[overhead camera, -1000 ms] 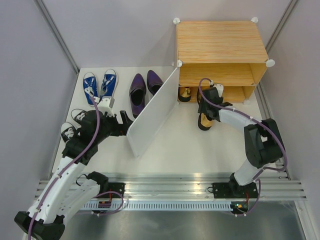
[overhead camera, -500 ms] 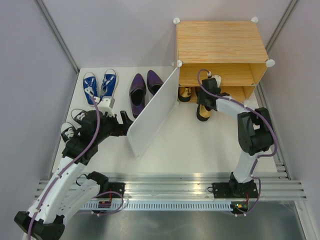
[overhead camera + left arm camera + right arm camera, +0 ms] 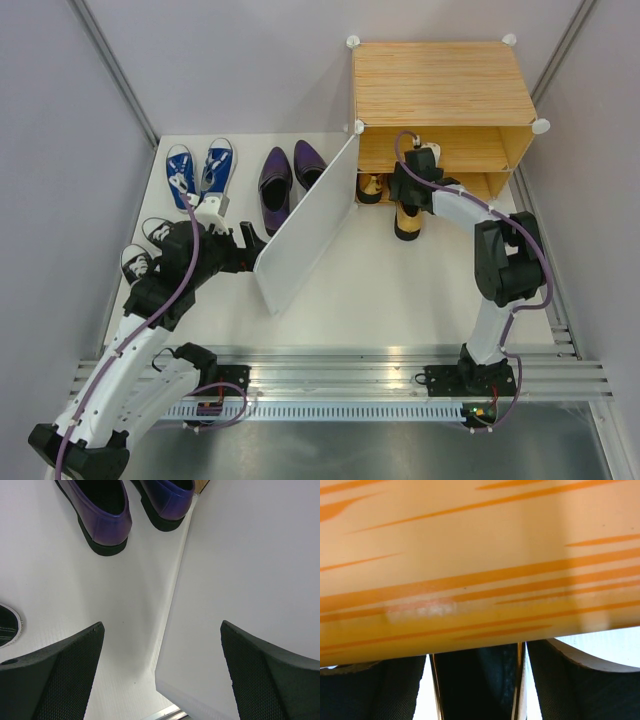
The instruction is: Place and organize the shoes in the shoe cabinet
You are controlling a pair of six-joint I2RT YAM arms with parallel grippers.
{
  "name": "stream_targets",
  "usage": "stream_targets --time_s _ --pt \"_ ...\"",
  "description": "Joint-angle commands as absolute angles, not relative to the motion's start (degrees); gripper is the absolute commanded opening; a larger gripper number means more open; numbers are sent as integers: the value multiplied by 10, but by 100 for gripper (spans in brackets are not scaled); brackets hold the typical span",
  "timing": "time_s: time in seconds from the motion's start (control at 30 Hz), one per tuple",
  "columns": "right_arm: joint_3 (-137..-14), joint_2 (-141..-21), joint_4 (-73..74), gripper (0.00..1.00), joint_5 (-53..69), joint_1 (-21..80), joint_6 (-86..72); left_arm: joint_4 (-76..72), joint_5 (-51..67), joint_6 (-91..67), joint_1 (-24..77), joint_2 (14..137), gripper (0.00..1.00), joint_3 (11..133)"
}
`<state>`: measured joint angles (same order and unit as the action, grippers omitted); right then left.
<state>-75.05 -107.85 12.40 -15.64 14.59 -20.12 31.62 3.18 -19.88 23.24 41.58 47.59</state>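
The left gripper (image 3: 161,625) is reaching up to the flat white door panel (image 3: 305,220) of the boxy light-wood-grain shoe cabinet (image 3: 440,85). Its jaws are standing fully apart with the panel's free lower corner lying between them. Nothing is being pinched, and the arm seems to be serving as a prop so that the door is standing wide and leaving the shelves clear for the other arm. The right gripper (image 3: 408,188) is sitting at the mouth of the lower shelf, over a shiny gold shoe (image 3: 406,222) that is lying lengthwise with its front part inside the shelf and the heel end out on the white table (image 3: 380,290). In the right wrist view the fingers (image 3: 370,690) are flanking the shoe's dark opening with thin light gaps on either side, so the jaws appear to be apart rather than clamped. A second gold shoe (image 3: 370,187) is resting inside the lower shelf just to the left — this one is probably being lined up beside its mate. Left of the door, the blue sneakers with white laces and toes (image 3: 200,170), the dark purple pointed dress shoes (image 3: 290,175) and the black shoes with white toe caps (image 3: 135,262) are waiting on the table, the black pair partly under the left arm.
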Motion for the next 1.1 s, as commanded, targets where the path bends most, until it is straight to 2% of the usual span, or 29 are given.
stream_targets --time_s 0.0,0.33,0.6,0.73,0.97,1.07 --pt "-780 -1052 95 81 -162 142 -202 306 43 -180 235 410 99 481" --pt "-742 -996 112 83 -140 142 -211 306 40 -179 234 410 99 481" --pt "-646 -876 125 84 -133 143 -220 305 36 -179 235 405 99 481" --pt "-548 -797 95 75 -106 143 -230 305 33 -179 234 405 99 481" --pt "-395 -683 34 73 -66 151 -244 305 31 -179 234 400 99 481" --pt "-357 -684 4 69 -55 152 -251 306 28 -179 234 400 99 481"
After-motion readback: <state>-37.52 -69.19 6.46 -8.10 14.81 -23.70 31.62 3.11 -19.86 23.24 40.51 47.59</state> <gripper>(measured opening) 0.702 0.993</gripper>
